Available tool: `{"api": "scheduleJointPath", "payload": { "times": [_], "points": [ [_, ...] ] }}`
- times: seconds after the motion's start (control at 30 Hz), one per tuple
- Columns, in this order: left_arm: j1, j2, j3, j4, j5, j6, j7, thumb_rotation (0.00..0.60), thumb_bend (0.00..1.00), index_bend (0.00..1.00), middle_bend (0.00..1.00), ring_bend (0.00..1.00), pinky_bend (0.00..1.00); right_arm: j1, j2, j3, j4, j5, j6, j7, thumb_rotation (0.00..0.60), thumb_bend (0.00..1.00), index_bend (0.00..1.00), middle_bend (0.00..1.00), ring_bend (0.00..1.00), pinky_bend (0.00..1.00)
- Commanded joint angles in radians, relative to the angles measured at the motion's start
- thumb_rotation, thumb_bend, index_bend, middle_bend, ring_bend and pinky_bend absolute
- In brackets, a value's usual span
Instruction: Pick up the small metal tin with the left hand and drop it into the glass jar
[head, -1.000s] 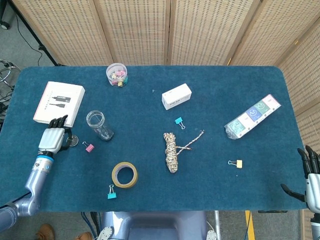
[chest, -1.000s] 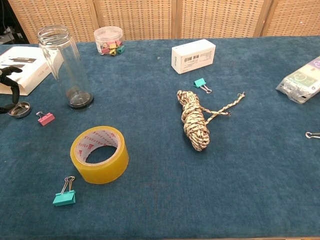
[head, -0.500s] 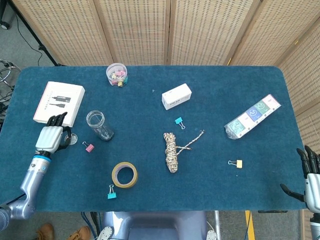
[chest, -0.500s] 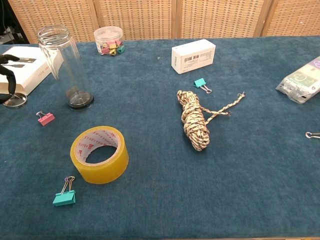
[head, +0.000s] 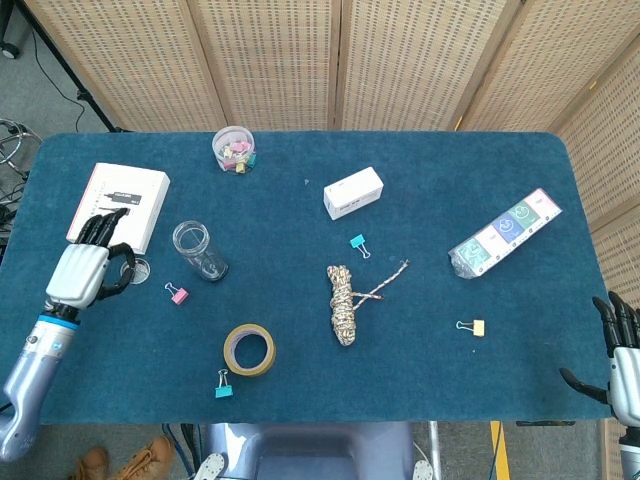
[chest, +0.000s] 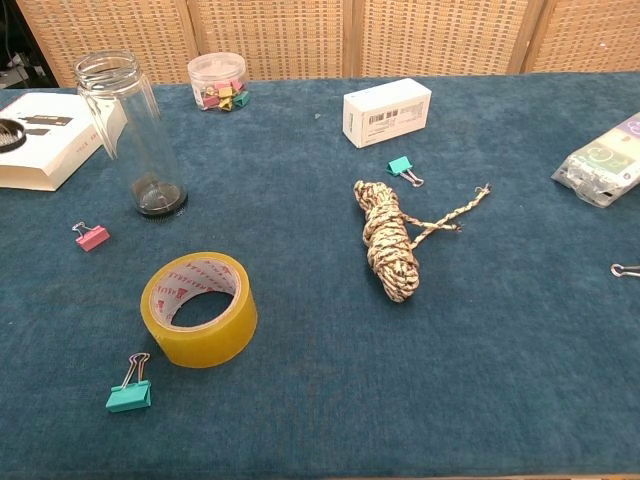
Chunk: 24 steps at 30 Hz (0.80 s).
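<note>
The left hand (head: 85, 268), silver-backed with dark curled fingers, pinches the small round metal tin (head: 136, 267) at its fingertips, lifted off the blue felt tabletop (head: 400, 370) just left of the tall clear glass jar (head: 199, 250). The jar stands upright beside a flat white box (head: 118, 204). The right hand (head: 622, 362) rests spread and empty at the tabletop's edge.

Print shows on the white box (chest: 387, 110), a barcode label, and the tape (chest: 199, 309), but none is legible.
</note>
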Motion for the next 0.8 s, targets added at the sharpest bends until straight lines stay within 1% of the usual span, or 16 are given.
{"api": "scheduleJointPath", "payload": {
  "times": [0.03,0.17,0.3,0.4,0.57,0.8],
  "points": [
    [-0.005,0.048,-0.025,-0.065,0.011,0.020,0.003,0.600,0.48,0.65,0.00,0.00,0.00,0.000,0.000,-0.001,-0.001,-0.001,0.000,0.000,0.600,0.00,0.00,0.00,0.00,0.00],
    [-0.036,0.085,-0.050,-0.140,-0.003,-0.009,0.029,0.600,0.48,0.65,0.00,0.00,0.00,-0.001,0.002,0.000,-0.002,0.001,0.000,0.001,0.600,0.00,0.00,0.00,0.00,0.00],
    [-0.065,0.091,-0.073,-0.180,-0.025,-0.031,0.061,0.600,0.48,0.65,0.00,0.00,0.00,-0.001,0.003,0.001,-0.002,0.004,-0.001,0.002,0.600,0.00,0.00,0.00,0.00,0.00],
    [-0.098,0.075,-0.101,-0.191,-0.061,-0.054,0.093,0.600,0.48,0.65,0.00,0.00,0.00,-0.002,0.004,0.002,-0.002,0.005,0.000,0.004,0.600,0.00,0.00,0.00,0.00,0.00],
    [-0.137,0.049,-0.127,-0.187,-0.108,-0.083,0.121,0.600,0.48,0.65,0.00,0.00,0.00,-0.002,0.007,0.004,-0.002,0.010,-0.002,0.012,0.600,0.00,0.00,0.00,0.00,0.00],
    [-0.161,0.026,-0.136,-0.180,-0.135,-0.092,0.137,0.600,0.48,0.65,0.00,0.00,0.00,-0.004,0.013,0.008,0.001,0.017,-0.001,0.029,0.600,0.00,0.00,0.00,0.00,0.00]
  ]
}}
